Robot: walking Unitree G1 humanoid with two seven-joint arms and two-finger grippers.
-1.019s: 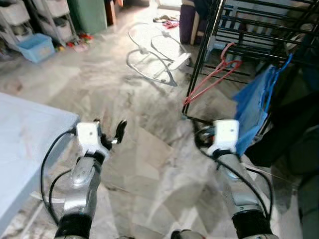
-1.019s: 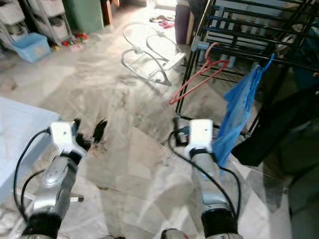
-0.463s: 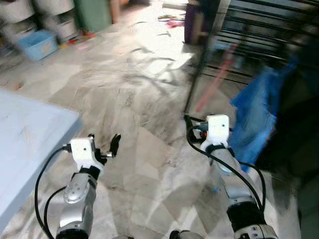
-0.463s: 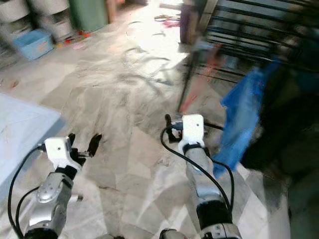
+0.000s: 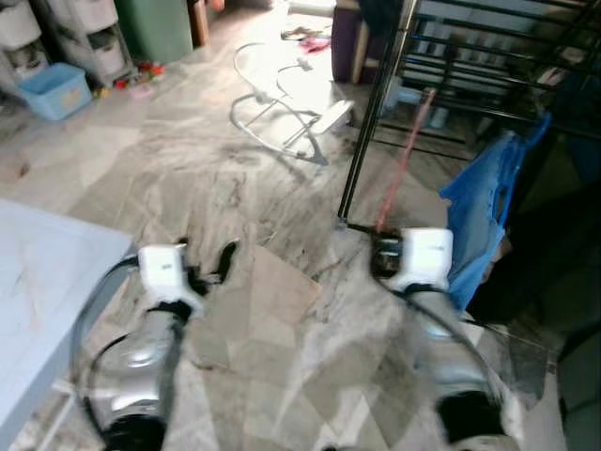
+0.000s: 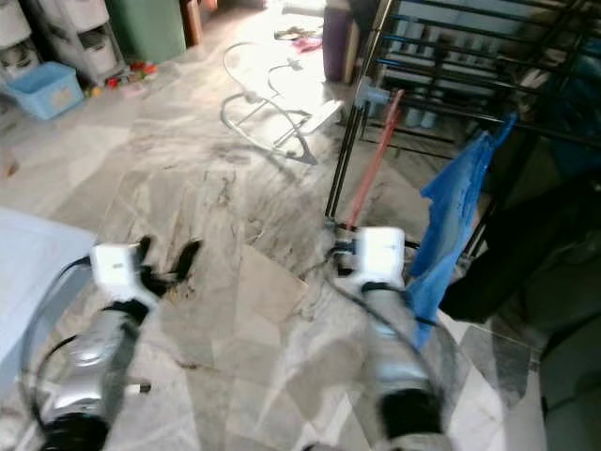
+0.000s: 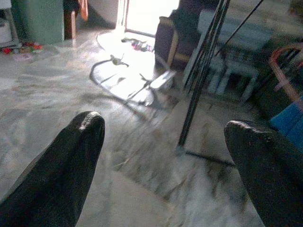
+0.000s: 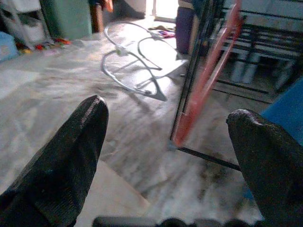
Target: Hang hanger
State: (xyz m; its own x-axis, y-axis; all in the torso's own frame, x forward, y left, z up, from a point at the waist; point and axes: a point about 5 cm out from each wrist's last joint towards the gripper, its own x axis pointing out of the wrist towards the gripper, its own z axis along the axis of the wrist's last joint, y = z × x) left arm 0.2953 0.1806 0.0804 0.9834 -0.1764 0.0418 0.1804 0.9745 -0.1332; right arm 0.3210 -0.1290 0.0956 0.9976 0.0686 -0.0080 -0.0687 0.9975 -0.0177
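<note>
A red hanger (image 5: 404, 160) hangs by its hook on a rail of the black metal rack (image 5: 374, 113) and shows edge-on as a thin slanted line. My right gripper (image 8: 169, 109) is open and empty, held low in front of the rack, short of the hanger (image 8: 208, 71). Over the marble floor, further from the rack, my left gripper (image 5: 205, 258) is open with nothing between its fingers. The right gripper's fingers are partly visible just left of its white wrist box (image 5: 424, 254) in the eye views.
A blue cloth (image 5: 488, 207) and dark garments (image 5: 554, 235) hang on the rack at the right. A white wire frame (image 5: 282, 94) lies on the floor ahead. A pale blue table (image 5: 47, 272) stands at my left. A blue bin (image 5: 56, 89) and a green cabinet (image 5: 160, 28) stand far left.
The hanger showed its triangle a second ago and now shows edge-on on the rack. The whole view shifted and blurred as the camera moved. Both grippers stay open.
</note>
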